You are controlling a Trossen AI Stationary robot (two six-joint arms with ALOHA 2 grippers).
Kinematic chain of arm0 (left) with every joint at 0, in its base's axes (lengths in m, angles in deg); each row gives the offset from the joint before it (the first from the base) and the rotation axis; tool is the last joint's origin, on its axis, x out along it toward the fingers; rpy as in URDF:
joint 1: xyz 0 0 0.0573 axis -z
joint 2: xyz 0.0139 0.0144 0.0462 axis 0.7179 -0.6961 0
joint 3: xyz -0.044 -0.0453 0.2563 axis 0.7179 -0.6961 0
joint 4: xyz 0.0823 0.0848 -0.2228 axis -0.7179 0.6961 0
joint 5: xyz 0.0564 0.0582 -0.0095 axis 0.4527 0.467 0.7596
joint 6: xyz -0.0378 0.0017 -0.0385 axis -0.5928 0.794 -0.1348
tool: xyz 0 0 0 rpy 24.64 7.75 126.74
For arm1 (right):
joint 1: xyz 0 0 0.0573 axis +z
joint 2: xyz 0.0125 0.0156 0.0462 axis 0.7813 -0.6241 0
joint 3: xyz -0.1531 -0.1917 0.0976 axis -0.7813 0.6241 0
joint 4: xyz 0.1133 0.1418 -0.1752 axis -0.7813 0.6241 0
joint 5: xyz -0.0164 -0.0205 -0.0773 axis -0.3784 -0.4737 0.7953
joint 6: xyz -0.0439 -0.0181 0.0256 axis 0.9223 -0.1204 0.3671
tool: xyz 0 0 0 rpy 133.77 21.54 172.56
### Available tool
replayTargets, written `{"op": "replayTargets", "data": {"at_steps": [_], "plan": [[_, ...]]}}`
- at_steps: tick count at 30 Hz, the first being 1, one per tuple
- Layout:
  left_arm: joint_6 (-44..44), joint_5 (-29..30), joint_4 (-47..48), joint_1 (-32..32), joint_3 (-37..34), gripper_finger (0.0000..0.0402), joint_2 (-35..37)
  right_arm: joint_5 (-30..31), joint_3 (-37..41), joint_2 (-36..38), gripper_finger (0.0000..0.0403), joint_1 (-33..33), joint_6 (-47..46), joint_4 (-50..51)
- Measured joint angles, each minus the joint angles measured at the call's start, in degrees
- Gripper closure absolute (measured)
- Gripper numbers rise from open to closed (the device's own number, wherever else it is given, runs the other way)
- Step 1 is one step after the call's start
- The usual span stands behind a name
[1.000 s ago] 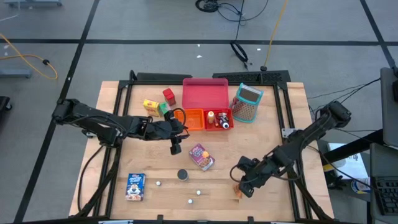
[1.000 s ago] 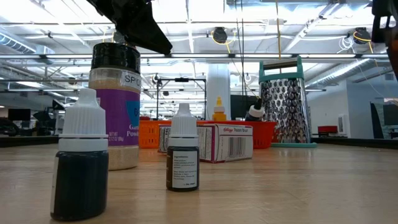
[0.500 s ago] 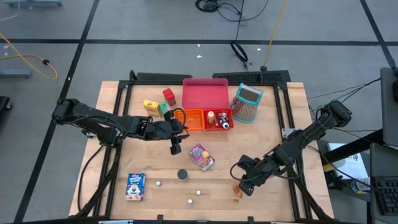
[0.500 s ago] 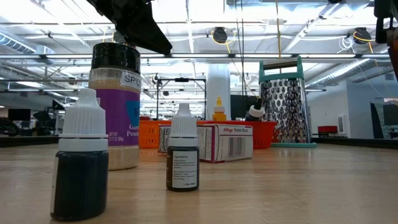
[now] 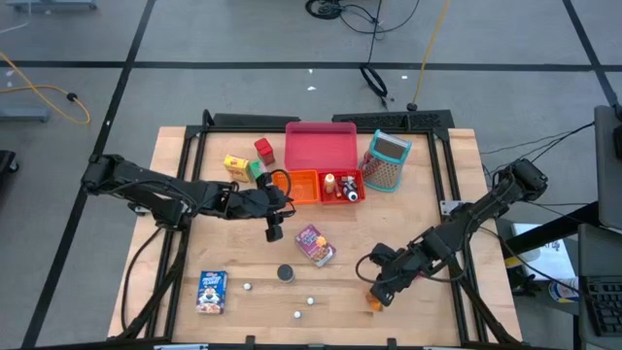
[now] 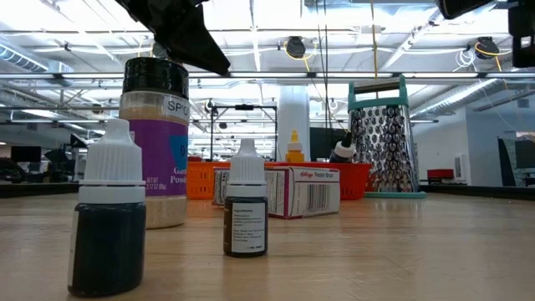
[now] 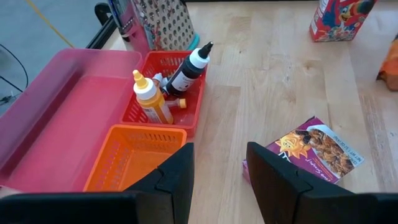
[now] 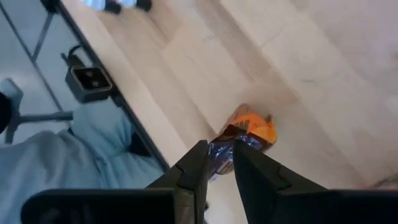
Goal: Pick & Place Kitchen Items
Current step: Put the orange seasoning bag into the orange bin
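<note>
My right gripper (image 5: 375, 292) is near the table's front edge, right of centre, shut on a small orange packet (image 5: 372, 303). My left gripper (image 7: 221, 152) hovers open between the orange bin (image 7: 134, 152) and a purple packet (image 7: 314, 149) that lies flat on the table; nothing is between its fingers. A blue box (image 5: 212, 291) lies at the near left. A black-lidded spice jar (image 6: 155, 142) and three tiny white-capped bottles (image 6: 247, 209) stand on their bases. Yellow, green and red boxes (image 5: 248, 163) sit far left. My right gripper pinches the orange packet's shiny crimped end (image 8: 219, 152) between its two fingers, coming down at a slant from above. The packet's orange body (image 8: 252, 130) sticks out past the fingertips toward the table. Whether it rests on the wood or hangs clear, I cannot tell.
A pink tray (image 5: 321, 146) lies at the far middle, with the orange bin (image 5: 301, 187) and a red bin (image 5: 342, 187) holding bottles in front of it. A teal-framed grater (image 5: 386, 160) stands at their right. Bare wood lies between the purple packet and my right gripper.
My right gripper has rolled a little about its own axis while staying in place, still shut on the orange packet. The packet has turned with it and shows more of its orange face in the high view.
</note>
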Motion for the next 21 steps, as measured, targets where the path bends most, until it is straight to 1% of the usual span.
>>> {"op": "replayTargets", "data": {"at_steps": [5, 9, 14, 21], "plan": [[0.00, 0.00, 0.27, -0.01, 0.00, 0.0252, 0.01, -0.24, 0.00, 0.23, 0.0332, -0.75, 0.02, -2.15], [-0.02, 0.00, 0.60, -0.01, 0.00, 0.0252, 0.01, -2.84, 0.00, 0.24, 0.0332, -1.26, -0.56, -2.03], [-0.02, 0.03, 0.68, 0.00, 0.00, 0.0252, 0.02, -4.32, 0.00, 0.66, 0.0332, -2.09, -0.73, -2.49], [-0.04, 0.05, 0.84, 0.00, 0.00, 0.0252, 0.02, -3.01, 0.00, 1.85, 0.0334, -2.82, -3.57, -1.84]]}}
